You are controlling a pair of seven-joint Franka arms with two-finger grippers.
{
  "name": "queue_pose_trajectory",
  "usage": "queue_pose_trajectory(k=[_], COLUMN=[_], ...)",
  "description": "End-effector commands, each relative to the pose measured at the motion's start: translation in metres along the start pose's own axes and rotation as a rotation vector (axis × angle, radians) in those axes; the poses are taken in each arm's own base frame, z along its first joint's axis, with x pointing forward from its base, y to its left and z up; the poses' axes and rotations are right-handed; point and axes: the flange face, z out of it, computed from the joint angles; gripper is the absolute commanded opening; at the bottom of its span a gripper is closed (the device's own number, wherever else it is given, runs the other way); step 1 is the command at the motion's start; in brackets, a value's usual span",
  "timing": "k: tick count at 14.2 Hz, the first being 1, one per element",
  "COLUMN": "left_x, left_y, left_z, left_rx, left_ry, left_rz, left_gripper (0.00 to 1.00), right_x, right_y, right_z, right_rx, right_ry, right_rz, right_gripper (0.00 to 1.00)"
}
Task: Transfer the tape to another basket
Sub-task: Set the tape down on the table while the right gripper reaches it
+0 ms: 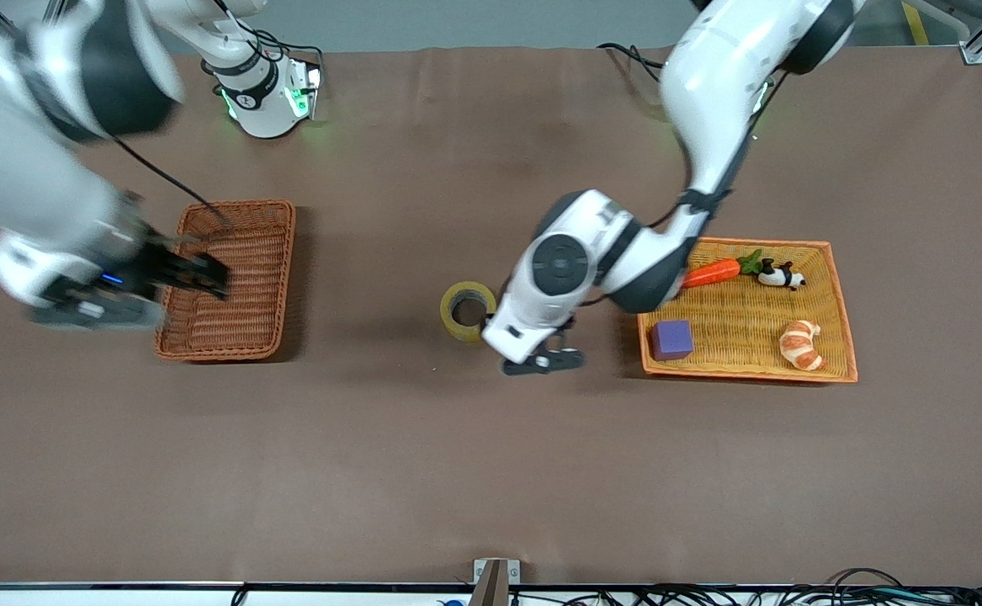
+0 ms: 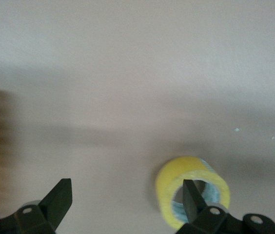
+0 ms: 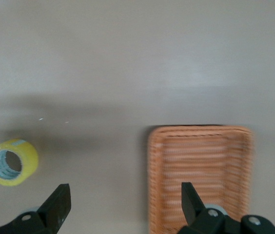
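Observation:
The tape (image 1: 468, 310), a yellowish ring, rests on the brown table between the two baskets. My left gripper (image 1: 543, 360) is open and empty, well above the table beside the tape toward the orange tray. In the left wrist view the tape (image 2: 176, 181) sits just past one fingertip (image 2: 192, 197), and the gripper (image 2: 126, 202) holds nothing. The reddish-brown wicker basket (image 1: 268, 210) stands toward the right arm's end. My right gripper (image 1: 203, 276) is open and empty over that basket's edge. The right wrist view shows the gripper (image 3: 125, 204), the basket (image 3: 201, 170) and the tape (image 3: 11, 162) apart from it.
The orange-rimmed yellow tray (image 1: 837, 303) stands toward the left arm's end. It holds a carrot (image 1: 709, 273), a panda toy (image 1: 781, 275), a purple block (image 1: 671, 339) and a croissant (image 1: 800, 345). The brown table is bare nearer the front camera.

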Motion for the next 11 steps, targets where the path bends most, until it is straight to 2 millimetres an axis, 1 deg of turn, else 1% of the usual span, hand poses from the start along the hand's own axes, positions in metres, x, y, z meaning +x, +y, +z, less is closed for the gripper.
queue_pose_trajectory(k=[1, 2, 3, 4, 5, 6, 7, 9, 10, 11], left_x=[-0.022, -0.022, -0.013, -0.006, -0.001, 0.005, 0.005, 0.007, 0.003, -0.001], left_y=[-0.057, -0.076, -0.103, -0.124, -0.139, -0.16, -0.173, -0.193, -0.2, -0.208], left_z=[-0.047, -0.06, -0.074, -0.09, -0.104, -0.119, -0.132, -0.155, -0.165, -0.175], left_rx=[0.051, 0.056, 0.057, 0.045, 0.041, 0.037, 0.028, 0.022, 0.028, 0.036], left_ry=[0.018, 0.028, 0.039, 0.05, 0.065, 0.083, 0.095, 0.117, 0.131, 0.145], left_rz=[0.033, 0.049, 0.067, 0.082, 0.081, 0.055, 0.06, 0.092, 0.103, 0.113], left_gripper=[1.0, 1.0, 1.0, 1.0, 1.0, 1.0, 1.0, 1.0, 1.0, 1.0], right_x=[0.013, 0.013, 0.01, 0.005, -0.001, -0.006, -0.009, -0.024, -0.033, -0.041], right_y=[-0.056, -0.072, -0.091, -0.11, -0.132, -0.151, -0.166, -0.197, -0.212, -0.224], right_z=[0.066, 0.087, 0.103, 0.121, 0.139, 0.165, 0.186, 0.213, 0.219, 0.222], right_rx=[0.012, 0.022, 0.041, 0.036, 0.007, -0.027, -0.043, -0.044, -0.047, -0.05], right_ry=[-0.028, -0.021, -0.006, 0.003, 0.011, 0.012, 0.024, 0.019, 0.017, 0.013], right_rz=[-0.033, 0.012, 0.062, 0.078, 0.085, 0.103, 0.12, 0.118, 0.112, 0.107], right_gripper=[1.0, 1.0, 1.0, 1.0, 1.0, 1.0, 1.0, 1.0, 1.0, 1.0])
